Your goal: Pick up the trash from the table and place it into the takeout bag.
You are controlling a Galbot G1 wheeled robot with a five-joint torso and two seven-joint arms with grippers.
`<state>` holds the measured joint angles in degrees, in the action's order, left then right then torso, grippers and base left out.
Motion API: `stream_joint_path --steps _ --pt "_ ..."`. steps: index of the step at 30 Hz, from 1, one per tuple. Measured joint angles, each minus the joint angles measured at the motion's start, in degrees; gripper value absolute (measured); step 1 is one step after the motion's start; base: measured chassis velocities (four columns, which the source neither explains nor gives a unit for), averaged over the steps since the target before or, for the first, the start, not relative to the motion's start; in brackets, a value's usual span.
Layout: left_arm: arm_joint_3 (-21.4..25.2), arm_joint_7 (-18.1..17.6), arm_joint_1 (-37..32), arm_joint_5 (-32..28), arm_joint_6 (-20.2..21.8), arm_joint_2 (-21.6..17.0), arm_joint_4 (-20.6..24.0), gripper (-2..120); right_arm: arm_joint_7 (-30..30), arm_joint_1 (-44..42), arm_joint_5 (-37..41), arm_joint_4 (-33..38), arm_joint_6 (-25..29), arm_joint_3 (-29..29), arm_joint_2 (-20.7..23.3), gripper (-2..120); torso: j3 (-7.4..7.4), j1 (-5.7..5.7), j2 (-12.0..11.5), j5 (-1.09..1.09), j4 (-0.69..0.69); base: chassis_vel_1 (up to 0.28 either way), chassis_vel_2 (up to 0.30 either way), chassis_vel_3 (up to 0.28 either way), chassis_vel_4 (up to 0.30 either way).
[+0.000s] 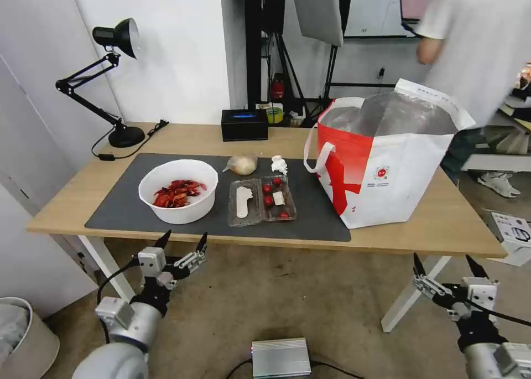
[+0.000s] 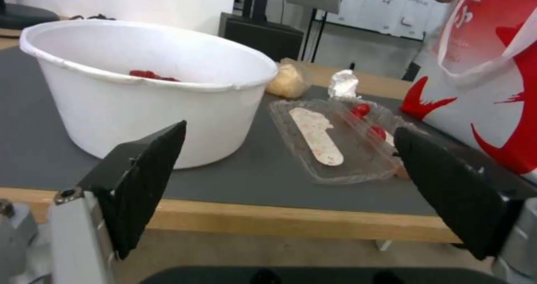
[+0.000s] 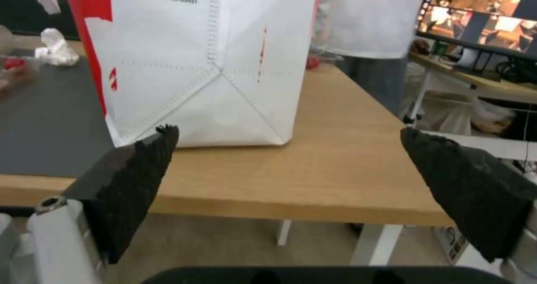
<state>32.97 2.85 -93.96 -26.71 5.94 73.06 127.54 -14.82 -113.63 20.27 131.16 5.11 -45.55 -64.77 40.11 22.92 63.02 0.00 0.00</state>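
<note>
On dark grey mat [image 1: 110, 213], left to right: white bowl [image 1: 178, 191] with red scraps; clear clamshell tray [image 1: 262, 201], open flat, red bits inside. Beyond tray: beige knotted lump [image 1: 242, 164], crumpled tissue [image 1: 279, 164]. Right: red-and-white takeout bag [image 1: 387, 169], upright, foil-lined, mouth open. Left gripper [image 1: 182, 240], right gripper [image 1: 446, 266] below near table [image 1: 420, 232] edge, fingers spread wide, empty.

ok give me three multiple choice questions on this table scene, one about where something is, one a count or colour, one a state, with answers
1. Where does the crumpled tissue lie?
A. inside the white bowl
B. on the mat beyond the clamshell tray
C. on the floor

2. What colour are the scraps in the white bowl?
A. green
B. red
C. blue

3. How is the takeout bag?
A. folded flat
B. tipped on its side
C. upright, mouth open

Answers: 1 B, it sits on the mat just past the clamshell tray. 2 B, red pieces fill the bottom. 3 C, it stands on the table with its foil lining showing.
</note>
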Motion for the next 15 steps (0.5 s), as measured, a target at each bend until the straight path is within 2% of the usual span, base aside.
stream_joint_path --steps 2,3,5,6,15 --pt "0.2 0.9 -0.7 -2.4 0.1 -0.5 1.3 100 0.2 0.0 0.0 0.0 0.3 0.0 -0.1 100 0.01 0.0 0.0 -0.03 -0.01 0.0 0.0 0.0 0.0" --pt "0.4 1.7 -1.3 -4.2 0.1 -1.0 3.1 100 0.2 0.0 0.0 0.0 0.3 0.0 -0.2 100 0.0 0.0 0.0 0.02 0.0 0.0 0.0 0.0 0.0" --pt "0.5 2.0 -1.7 -5.0 0.1 -1.2 3.8 100 0.3 0.0 -0.1 0.0 0.4 0.0 -0.3 100 0.0 -0.01 0.0 0.04 0.01 0.0 0.0 0.0 0.0" --pt "0.4 2.2 -1.9 -5.3 0.2 -1.2 4.1 100 0.3 0.0 -0.1 0.0 0.4 0.1 -0.3 100 0.01 -0.01 0.0 -0.01 0.01 0.0 0.0 0.0 0.0" --pt "-1.4 1.2 -0.6 -8.4 2.3 -2.6 4.5 100 0.7 0.0 -0.2 -0.2 0.7 0.3 -0.7 100 0.0 -0.02 0.0 0.0 0.0 0.0 0.0 0.0 0.0"
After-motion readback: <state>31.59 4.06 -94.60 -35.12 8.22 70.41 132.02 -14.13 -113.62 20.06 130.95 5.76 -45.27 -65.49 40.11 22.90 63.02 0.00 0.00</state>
